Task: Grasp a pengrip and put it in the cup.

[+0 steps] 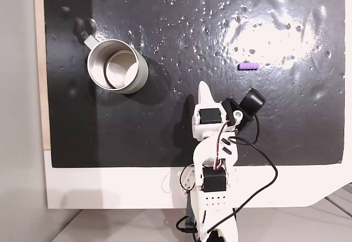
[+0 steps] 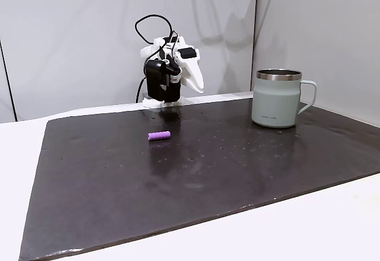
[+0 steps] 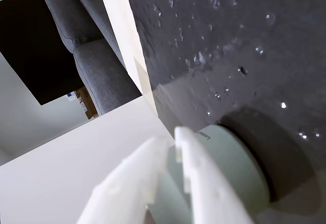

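Observation:
The small purple ribbed pengrip lies on its side on the black mat, by itself; it is left of centre in a fixed view. Far from it stands the cup, upright and with nothing visible inside, its handle pointing away from the arm; its pale grey-green wall shows from the side, and part of that wall shows behind the fingers in the wrist view. My gripper is folded back near the arm's base, pointing more sideways than down, between cup and pengrip. Its white fingertips meet, shut on nothing.
The wet-looking black mat covers most of a white table. The arm's base and loose cables sit at the mat's near edge. A grey sofa stands beyond the table. A pale wall rises behind the arm.

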`<state>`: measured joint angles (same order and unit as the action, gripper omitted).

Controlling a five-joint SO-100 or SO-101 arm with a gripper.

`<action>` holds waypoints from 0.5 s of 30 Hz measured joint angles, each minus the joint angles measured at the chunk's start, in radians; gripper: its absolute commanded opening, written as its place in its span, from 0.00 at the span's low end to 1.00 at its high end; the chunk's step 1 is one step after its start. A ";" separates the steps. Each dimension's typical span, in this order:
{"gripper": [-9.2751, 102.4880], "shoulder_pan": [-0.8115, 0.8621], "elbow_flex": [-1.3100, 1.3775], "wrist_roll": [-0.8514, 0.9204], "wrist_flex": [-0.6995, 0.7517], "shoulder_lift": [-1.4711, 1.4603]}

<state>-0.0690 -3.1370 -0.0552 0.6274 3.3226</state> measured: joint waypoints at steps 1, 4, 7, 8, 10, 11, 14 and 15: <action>0.08 0.000 0.000 0.000 0.000 0.000; 0.08 0.000 0.000 0.003 0.000 0.000; 0.08 0.000 0.000 0.003 0.000 0.000; 0.08 0.000 0.000 0.003 0.000 0.000; 0.08 0.000 0.000 0.003 0.000 0.000; 0.08 0.000 0.000 0.003 0.000 0.000; 0.08 0.000 0.006 0.035 0.023 0.002; 0.08 0.000 0.009 0.051 0.052 0.002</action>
<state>-0.0690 -3.1278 -0.0046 0.6796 3.3241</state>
